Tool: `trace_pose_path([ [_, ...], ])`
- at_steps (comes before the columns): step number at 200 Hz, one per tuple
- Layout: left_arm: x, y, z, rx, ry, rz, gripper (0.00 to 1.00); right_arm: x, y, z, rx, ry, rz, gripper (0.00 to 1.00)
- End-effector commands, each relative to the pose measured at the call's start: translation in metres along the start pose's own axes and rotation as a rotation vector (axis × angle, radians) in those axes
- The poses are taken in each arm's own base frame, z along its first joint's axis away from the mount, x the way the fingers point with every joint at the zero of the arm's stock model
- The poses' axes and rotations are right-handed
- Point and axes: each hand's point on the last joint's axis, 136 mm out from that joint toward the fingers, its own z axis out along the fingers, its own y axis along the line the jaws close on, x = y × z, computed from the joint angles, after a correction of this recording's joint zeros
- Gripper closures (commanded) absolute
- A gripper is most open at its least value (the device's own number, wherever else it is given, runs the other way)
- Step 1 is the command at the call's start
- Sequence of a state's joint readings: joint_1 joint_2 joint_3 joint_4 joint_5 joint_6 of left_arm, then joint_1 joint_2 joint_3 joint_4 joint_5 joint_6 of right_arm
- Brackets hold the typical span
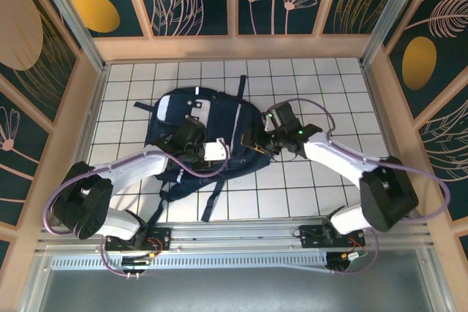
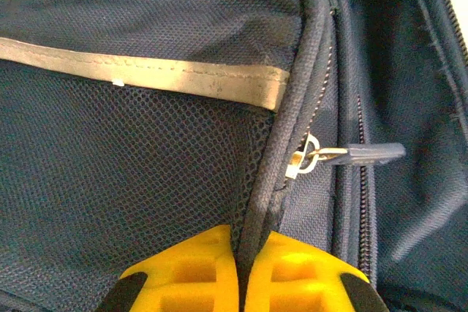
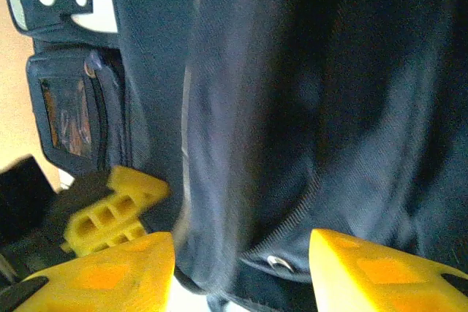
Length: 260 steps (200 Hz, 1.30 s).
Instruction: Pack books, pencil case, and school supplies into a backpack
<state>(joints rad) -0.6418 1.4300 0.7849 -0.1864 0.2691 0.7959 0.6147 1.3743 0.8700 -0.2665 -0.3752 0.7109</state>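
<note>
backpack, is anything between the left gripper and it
Nothing visible stands between them. The left gripper is shut on the backpack, pinching its piped seam just below the zipper pull.

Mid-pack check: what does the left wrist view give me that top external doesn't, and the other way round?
Left wrist: close detail. The left gripper is pinched shut on the piped seam of the backpack, with the zipper pull just right of the seam and the light stripe above.
Top external: the layout. The whole bag lies on the tiled table, black straps trail toward the bases, and the right gripper is at its right edge.
Both: the navy backpack with the left gripper on it.
</note>
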Motion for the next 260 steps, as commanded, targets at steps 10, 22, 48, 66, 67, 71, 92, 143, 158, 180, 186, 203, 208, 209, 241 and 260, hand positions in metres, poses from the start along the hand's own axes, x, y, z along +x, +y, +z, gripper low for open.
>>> trace_pose_path([
  [10,-0.026,0.004,-0.008,0.062,-0.06,-0.189,1.0,0.011,0.002,-0.032,0.073,-0.121,-0.197,0.48],
  [22,-0.033,0.004,-0.01,0.088,-0.076,-0.229,1.0,0.023,0.016,-0.034,0.021,-0.109,-0.27,0.5],
  [48,-0.048,0.003,-0.013,0.133,-0.133,-0.297,1.0,0.037,0.038,-0.024,-0.019,-0.11,-0.368,0.54],
  [66,-0.056,0.006,-0.016,0.162,-0.175,-0.361,1.0,0.037,0.049,-0.015,-0.001,-0.134,-0.433,0.6],
  [67,-0.057,0.006,-0.016,0.165,-0.177,-0.365,1.0,0.037,0.049,-0.015,0.002,-0.136,-0.435,0.6],
  [71,-0.058,0.006,-0.017,0.177,-0.187,-0.376,1.0,0.036,0.049,-0.013,0.012,-0.143,-0.44,0.6],
  [92,-0.064,0.004,-0.024,0.223,-0.248,-0.418,1.0,0.031,0.045,-0.003,0.049,-0.165,-0.453,0.59],
  [143,-0.066,0.006,-0.028,0.245,-0.284,-0.492,1.0,0.025,0.059,0.003,0.106,-0.273,-0.503,0.49],
  [158,-0.068,0.007,-0.026,0.263,-0.286,-0.532,1.0,0.027,0.063,0.002,0.139,-0.316,-0.517,0.48],
  [180,-0.073,0.01,-0.025,0.285,-0.291,-0.579,1.0,0.029,0.064,0.004,0.192,-0.376,-0.502,0.48],
  [186,-0.075,0.01,-0.026,0.295,-0.297,-0.588,1.0,0.028,0.062,0.005,0.217,-0.394,-0.492,0.48],
  [203,-0.08,0.009,-0.03,0.321,-0.318,-0.593,1.0,0.022,0.045,0.006,0.343,-0.455,-0.47,0.51],
  [208,-0.082,0.008,-0.031,0.327,-0.325,-0.592,1.0,0.019,0.041,0.004,0.384,-0.48,-0.467,0.51],
  [209,-0.082,0.008,-0.031,0.327,-0.326,-0.592,1.0,0.018,0.04,0.003,0.392,-0.486,-0.465,0.51],
  [241,-0.086,0.009,-0.038,0.334,-0.349,-0.601,1.0,0.006,0.024,-0.004,0.545,-0.558,-0.45,0.65],
  [260,-0.079,0.013,-0.038,0.294,-0.33,-0.595,1.0,0.006,0.027,-0.008,0.552,-0.556,-0.449,0.86],
])
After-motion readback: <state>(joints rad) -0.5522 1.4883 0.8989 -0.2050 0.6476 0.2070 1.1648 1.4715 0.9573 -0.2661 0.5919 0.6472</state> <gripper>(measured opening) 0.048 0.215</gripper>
